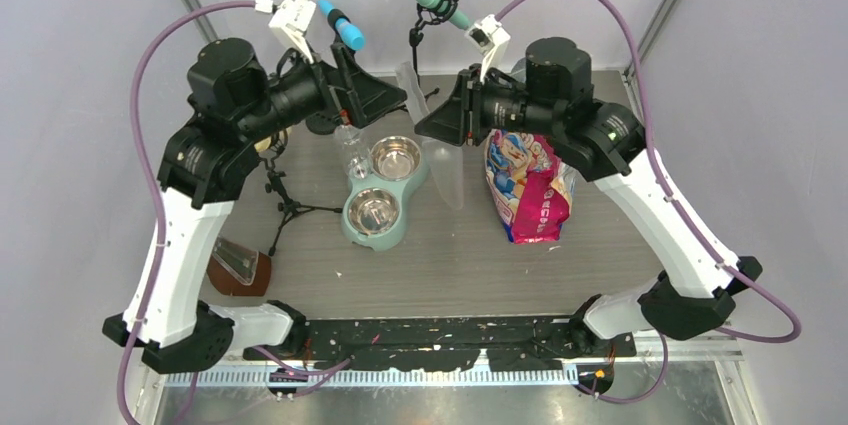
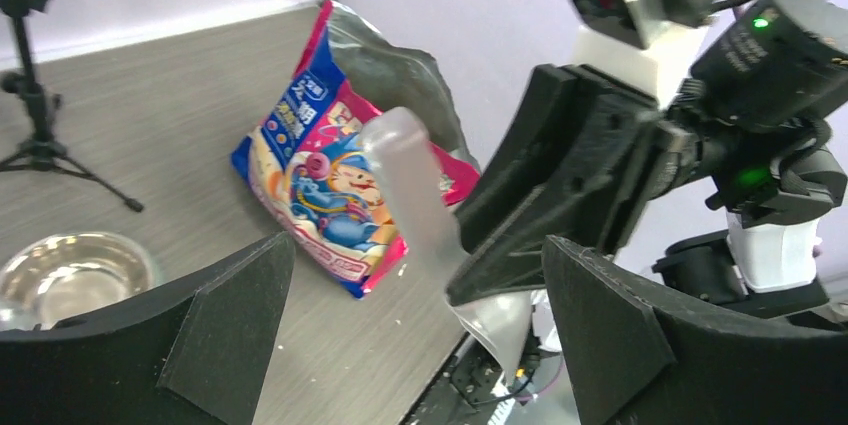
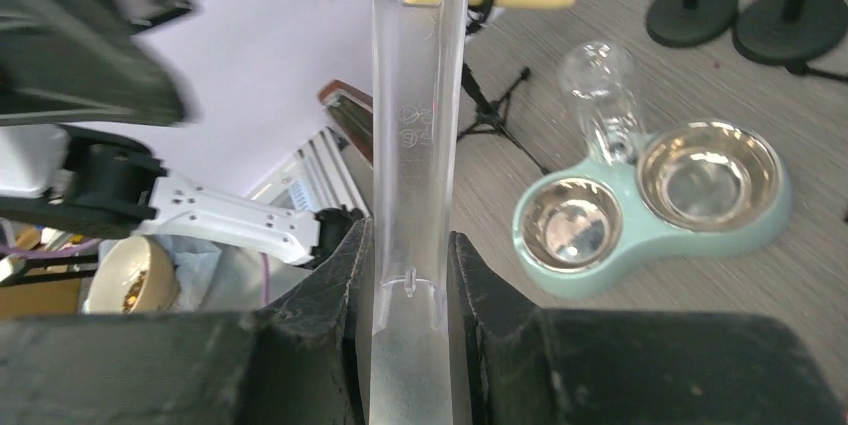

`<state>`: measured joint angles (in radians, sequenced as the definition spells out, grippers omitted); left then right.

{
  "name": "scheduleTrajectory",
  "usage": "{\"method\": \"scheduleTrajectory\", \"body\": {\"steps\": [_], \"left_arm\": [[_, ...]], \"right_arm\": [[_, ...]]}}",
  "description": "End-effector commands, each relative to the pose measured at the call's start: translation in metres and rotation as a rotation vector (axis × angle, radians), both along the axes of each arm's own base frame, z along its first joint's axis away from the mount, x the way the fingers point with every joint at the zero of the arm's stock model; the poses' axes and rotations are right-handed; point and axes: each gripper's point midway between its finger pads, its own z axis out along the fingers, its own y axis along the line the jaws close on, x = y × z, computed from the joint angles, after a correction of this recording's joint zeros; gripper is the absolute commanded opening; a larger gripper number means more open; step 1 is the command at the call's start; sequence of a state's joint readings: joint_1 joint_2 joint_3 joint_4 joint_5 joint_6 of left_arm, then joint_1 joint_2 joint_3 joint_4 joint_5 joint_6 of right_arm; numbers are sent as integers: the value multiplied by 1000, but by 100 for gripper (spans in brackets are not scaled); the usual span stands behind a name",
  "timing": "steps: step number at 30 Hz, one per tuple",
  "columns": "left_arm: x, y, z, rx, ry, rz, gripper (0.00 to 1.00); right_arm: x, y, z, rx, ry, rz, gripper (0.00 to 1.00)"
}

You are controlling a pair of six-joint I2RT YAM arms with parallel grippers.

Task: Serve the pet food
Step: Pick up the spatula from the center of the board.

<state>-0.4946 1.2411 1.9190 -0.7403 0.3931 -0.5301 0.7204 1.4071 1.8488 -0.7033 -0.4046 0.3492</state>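
The pink, white and blue cartoon-printed bag (image 1: 527,185) lies on the table at the right, its top open; it also shows in the left wrist view (image 2: 318,175). No kibble shows outside it. My right gripper (image 1: 440,117) is shut on the handle of the clear plastic scoop (image 1: 447,173), held above the table between bag and feeder; its fingers clamp the handle (image 3: 408,145) in the right wrist view. My left gripper (image 1: 375,95) is open and empty, hovering behind the mint-green feeder (image 1: 352,232). Its two steel bowls (image 3: 572,220) (image 3: 708,160) look empty.
A clear water bottle (image 3: 600,95) stands on the feeder's rear. A small black tripod (image 1: 285,200) stands left of the feeder and round black stand bases (image 3: 690,10) behind it. A brown object with a clear lid (image 1: 240,267) lies at the near left.
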Motion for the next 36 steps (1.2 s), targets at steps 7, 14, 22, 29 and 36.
{"method": "scheduleTrajectory", "body": {"steps": [7,14,22,29,36], "left_arm": [[-12,-33,37,-213,-24,-210,97],[-19,-42,38,-290,-8,-295,93],[-32,-41,58,-371,-64,-351,81],[-39,-42,58,-393,-61,-387,52],[-34,-46,51,-379,-51,-392,18]], "right_arm": [[-42,4,66,204,-68,174,6],[-55,10,82,281,-45,253,6],[-63,12,93,331,7,326,7],[-51,13,91,362,71,320,7],[-35,22,70,313,136,288,10]]}}
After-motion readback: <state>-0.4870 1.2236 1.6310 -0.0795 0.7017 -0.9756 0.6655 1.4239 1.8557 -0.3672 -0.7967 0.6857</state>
